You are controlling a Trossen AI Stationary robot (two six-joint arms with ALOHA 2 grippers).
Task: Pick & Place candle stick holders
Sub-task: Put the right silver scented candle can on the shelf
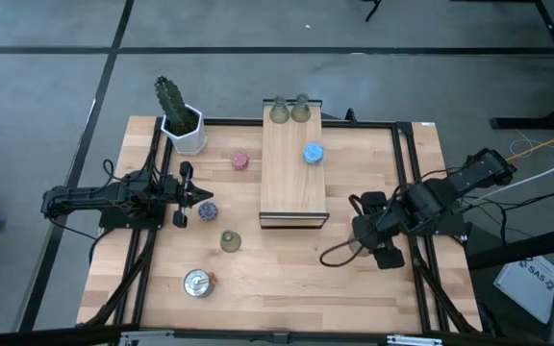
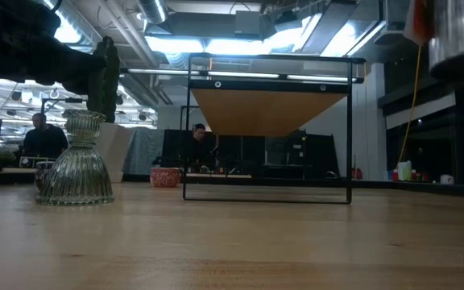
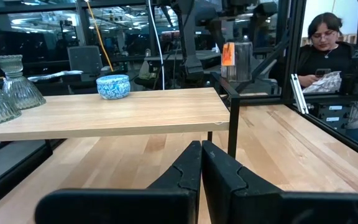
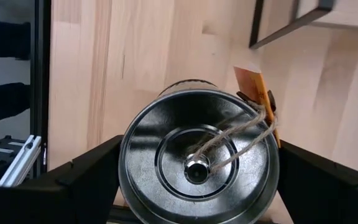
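Overhead, a pale wooden tabletop (image 1: 287, 274) fills the middle of the scene, with a long light board (image 1: 293, 183) raised on a dark frame near its centre. On the board stand two olive-green holders (image 1: 289, 111) at the far end and a blue holder (image 1: 313, 153) a little nearer. Loose on the tabletop are a pink holder (image 1: 240, 160), a purple holder (image 1: 205, 210), a third olive-green holder (image 1: 230, 241) and a silver holder (image 1: 197, 283); a cactus (image 1: 179, 117) in a white pot stands at the far left corner. The left gripper (image 1: 183, 195) waits beside the purple holder with its fingers pressed together, holding nothing. The right gripper (image 1: 365, 240) hangs right of the board's near end, its fingers spread wide around a second silver holder (image 4: 199, 162). Judging by this, the step in hand is carrying that holder to the board; the next move calls for lifting it clear of the board's edge and setting it down on bare wood. The right wrist view shows this holder, with twine and an orange tag (image 4: 256, 90); from overhead the arm hides most of it. The left wrist view shows a person (image 3: 321, 46) seated beyond the table.
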